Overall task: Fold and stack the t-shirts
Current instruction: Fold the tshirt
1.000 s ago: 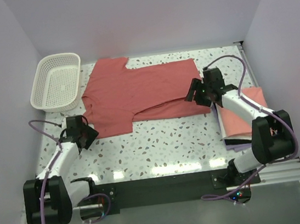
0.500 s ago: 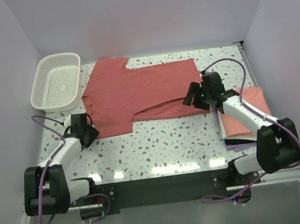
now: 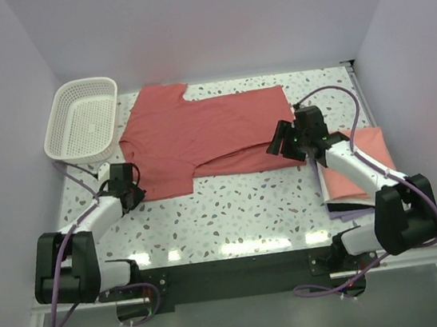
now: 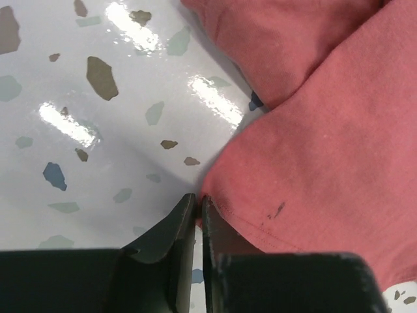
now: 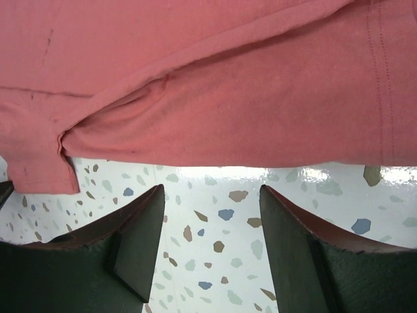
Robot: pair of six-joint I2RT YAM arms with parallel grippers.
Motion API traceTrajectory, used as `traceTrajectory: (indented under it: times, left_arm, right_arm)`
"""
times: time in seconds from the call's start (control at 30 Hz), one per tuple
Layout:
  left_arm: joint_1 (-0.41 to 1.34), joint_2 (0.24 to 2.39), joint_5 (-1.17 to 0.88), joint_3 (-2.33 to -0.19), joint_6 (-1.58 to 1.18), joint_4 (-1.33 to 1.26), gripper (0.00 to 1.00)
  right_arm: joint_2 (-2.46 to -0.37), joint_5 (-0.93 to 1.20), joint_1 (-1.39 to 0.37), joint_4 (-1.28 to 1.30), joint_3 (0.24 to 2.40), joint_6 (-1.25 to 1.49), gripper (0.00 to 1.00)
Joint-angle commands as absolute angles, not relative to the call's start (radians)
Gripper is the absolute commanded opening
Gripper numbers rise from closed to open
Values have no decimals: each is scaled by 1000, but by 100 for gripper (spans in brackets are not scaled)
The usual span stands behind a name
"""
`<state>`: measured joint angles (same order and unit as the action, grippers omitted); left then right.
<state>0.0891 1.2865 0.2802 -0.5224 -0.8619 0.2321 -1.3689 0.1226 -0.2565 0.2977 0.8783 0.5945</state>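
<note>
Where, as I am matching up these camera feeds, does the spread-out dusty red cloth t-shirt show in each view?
Top external: the dusty red cloth t-shirt lies spread across the far middle.
Left wrist: it fills the right side, hem corner nipped in the left gripper's jaws.
Right wrist: it fills the upper half, above the right gripper's open jaws.
Shared landmark: the speckled white tabletop along the shirt's near hem.

A bare strip of table [image 3: 240, 205] runs across the near side from left to right, open for passing. The spread red t-shirt [image 3: 198, 130] covers the far middle. The white basket [image 3: 84, 121] blocks the far left corner. The folded salmon shirts [image 3: 367, 156] take up the right edge.
</note>
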Motion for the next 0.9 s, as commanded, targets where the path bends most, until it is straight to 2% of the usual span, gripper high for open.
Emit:
traceTrajectory:
  times: [0.0,0.13,0.43,0.87]
  left_arm:
    - [103,1316,249,-567,-830,236,12]
    - [106,1310,215,-612,-818,255,0]
    - [106,1311,109,-802,-816,259,0]
    - [104,1701,40,-1290,-818,270,0]
  right_arm:
    - [-1330,124,-259,261,877,600,63]
    - [-1324,123,-259,265,876,600,63]
    - [-1312,127,-259,273,885,598,62]
    - [-1304,120,-258,301,900,588,62]
